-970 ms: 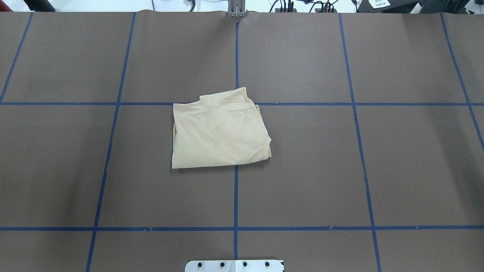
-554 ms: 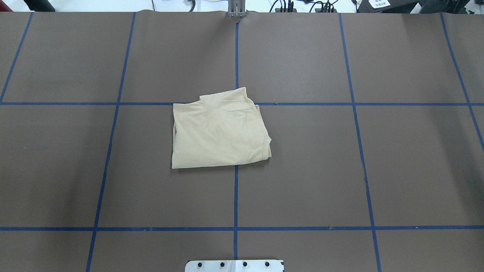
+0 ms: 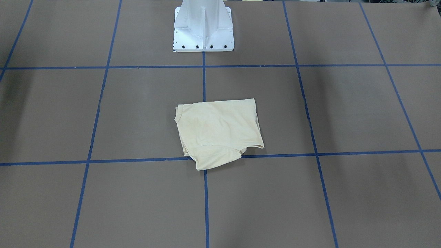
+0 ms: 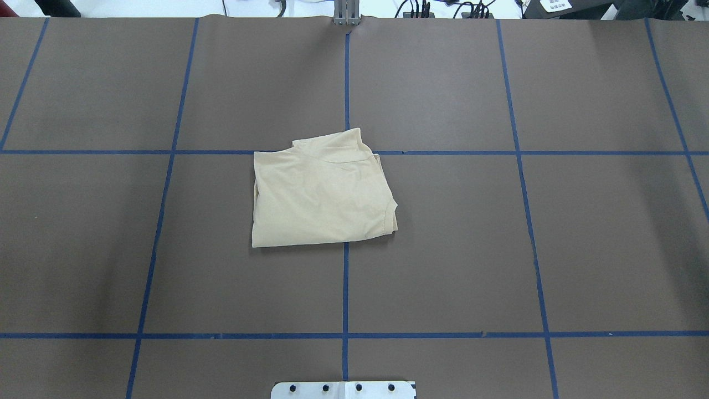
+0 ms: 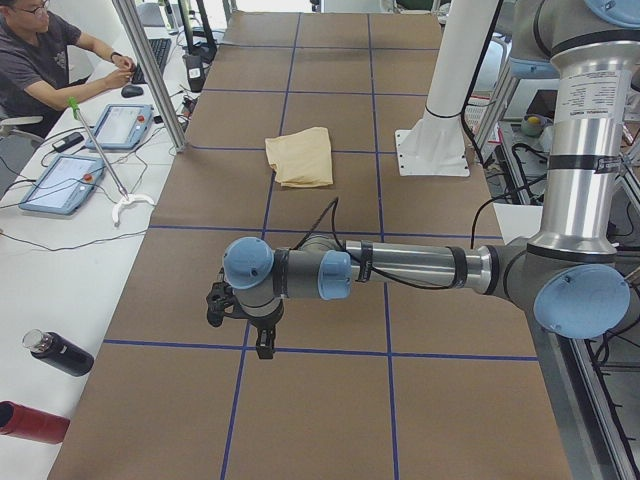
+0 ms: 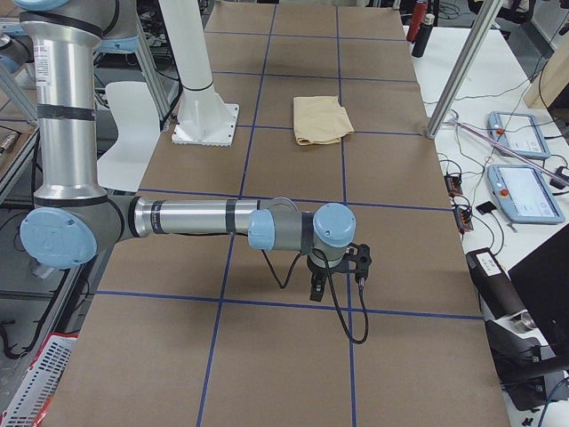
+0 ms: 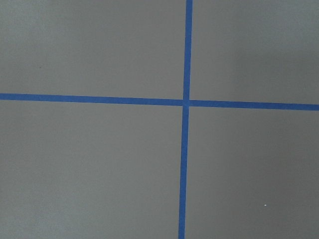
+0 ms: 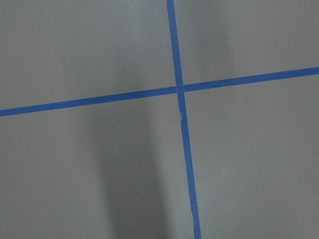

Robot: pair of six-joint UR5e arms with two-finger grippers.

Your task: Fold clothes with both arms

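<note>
Since the shirt lies as a compact folded packet at the middle of the table, over a crossing of tape, folding looks done — at most a tidy-up remains. Left gripper and right gripper hang well away from it — parted or closed, I cannot tell.

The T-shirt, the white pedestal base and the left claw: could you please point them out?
T-shirt (image 4: 321, 194): overhead exterior view, middle of the folded cloth.
white pedestal base (image 3: 203, 43): exterior front-facing view, its bolted foot plate.
left claw (image 5: 264, 345): exterior left view, between its fingertips.
</note>
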